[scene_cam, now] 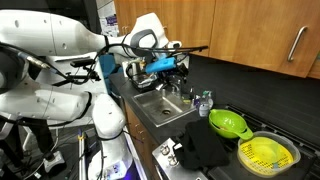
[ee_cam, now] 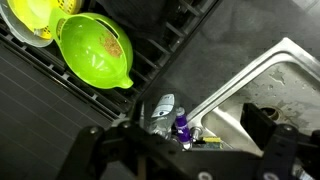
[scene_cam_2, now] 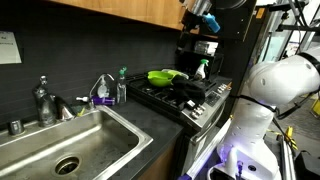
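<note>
**Fig. 1.** Kitchen counter (scene_cam_2: pixel 150 118) w/ 1 robot arm; all places given rel. to the sink (scene_cam: pixel 152 106).

**(a)** The gripper (scene_cam: pixel 172 64) hangs high above the sink, well apart from it. In the wrist view its 2 fingers (ee_cam: pixel 92 150) are spread wide at the lower edge, w/ nothing btwn them and nothing touched.

**(b)** Nearest things are a small group of bottles (ee_cam: pixel 166 112), 1 w/ a purple body. They stand upright on the counter just beside the sink's end on the stove side. In the wrist view they lie below the gap btwn the fingers.

**(c)** A tap (scene_cam_2: pixel 103 88) stands at the sink's back rim, next to the bottles.

**(d)** The stove (scene_cam_2: pixel 190 98) lies past the bottles from the sink.

**(e)** A green strainer (ee_cam: pixel 95 48) sits on the stove, on the part nearer the sink. A yellow strainer (ee_cam: pixel 35 20) is just beside it, farther from the sink. Whether the 2 touch cannot be told.

**(f)** A black cloth (scene_cam: pixel 205 147) lies on the stove's front part, near the green strainer.

**(g)** Wooden cabinets (scene_cam: pixel 250 35) run along the wall above and behind the sink.

**(h)** The sink's drain (scene_cam_2: pixel 68 165) shows in an ext. view.
</note>
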`<move>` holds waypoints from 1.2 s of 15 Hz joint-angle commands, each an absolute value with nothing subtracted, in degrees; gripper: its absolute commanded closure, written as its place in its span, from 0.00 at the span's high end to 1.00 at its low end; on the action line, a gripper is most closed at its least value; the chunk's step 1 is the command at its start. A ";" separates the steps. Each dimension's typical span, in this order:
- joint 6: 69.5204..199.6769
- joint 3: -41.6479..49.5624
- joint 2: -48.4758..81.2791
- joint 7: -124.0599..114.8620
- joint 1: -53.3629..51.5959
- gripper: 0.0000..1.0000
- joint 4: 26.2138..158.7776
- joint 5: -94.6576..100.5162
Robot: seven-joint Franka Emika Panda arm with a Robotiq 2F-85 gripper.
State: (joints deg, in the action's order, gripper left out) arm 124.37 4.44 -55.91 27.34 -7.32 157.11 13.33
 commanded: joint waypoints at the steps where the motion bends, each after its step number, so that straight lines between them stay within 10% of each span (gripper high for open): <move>1: 124.20 4.70 -55.89 27.06 -7.75 1.00 157.00 13.65; 18: 131.04 7.10 -48.47 37.41 -21.81 1.00 155.47 7.92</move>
